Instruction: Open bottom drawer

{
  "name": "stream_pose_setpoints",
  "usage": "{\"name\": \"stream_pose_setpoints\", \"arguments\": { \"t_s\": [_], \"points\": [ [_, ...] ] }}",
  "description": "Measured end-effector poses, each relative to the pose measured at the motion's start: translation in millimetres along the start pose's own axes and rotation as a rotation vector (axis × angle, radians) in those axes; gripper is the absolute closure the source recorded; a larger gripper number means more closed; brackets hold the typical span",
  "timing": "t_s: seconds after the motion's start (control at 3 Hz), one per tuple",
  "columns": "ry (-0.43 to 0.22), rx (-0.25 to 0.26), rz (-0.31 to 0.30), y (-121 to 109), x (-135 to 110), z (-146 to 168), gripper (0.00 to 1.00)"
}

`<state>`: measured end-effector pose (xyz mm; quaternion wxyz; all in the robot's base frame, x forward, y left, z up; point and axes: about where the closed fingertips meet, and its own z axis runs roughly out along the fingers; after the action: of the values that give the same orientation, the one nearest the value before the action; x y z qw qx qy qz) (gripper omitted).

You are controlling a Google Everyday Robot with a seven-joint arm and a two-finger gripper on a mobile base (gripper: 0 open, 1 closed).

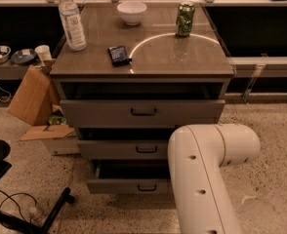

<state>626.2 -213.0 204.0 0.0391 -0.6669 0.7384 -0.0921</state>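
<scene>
The bottom drawer (124, 185) is the lowest and shallowest front of the grey-brown cabinet (143, 69), with a small dark bar handle (147, 187). It stands pulled out a little, with a dark gap above its front. The middle drawer (119, 150) and top drawer (104, 113) are also slightly out. My white arm (202, 174) rises from the bottom edge and covers the right end of the lower two drawers. My gripper is not in view; only the arm's elbow and link show.
On the cabinet top stand a water bottle (71, 21), a white bowl (132, 11), a green can (185, 19) and a small dark packet (118, 54). A cardboard box (33, 99) leans at the left. A black chair base (16, 213) lies at the lower left.
</scene>
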Motion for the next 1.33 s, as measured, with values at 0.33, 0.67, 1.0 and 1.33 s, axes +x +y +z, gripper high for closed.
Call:
{"name": "stream_pose_setpoints", "arguments": {
  "t_s": [0.33,0.67,1.0,1.33],
  "points": [
    [0.029,-0.049,-0.002,19,8,11,0.00],
    [0.104,-0.203,-0.008,84,35,27,0.18],
    [0.154,-0.265,-0.026,108,48,19,0.41],
    [0.154,-0.265,-0.026,106,49,11,0.64]
  ]
}}
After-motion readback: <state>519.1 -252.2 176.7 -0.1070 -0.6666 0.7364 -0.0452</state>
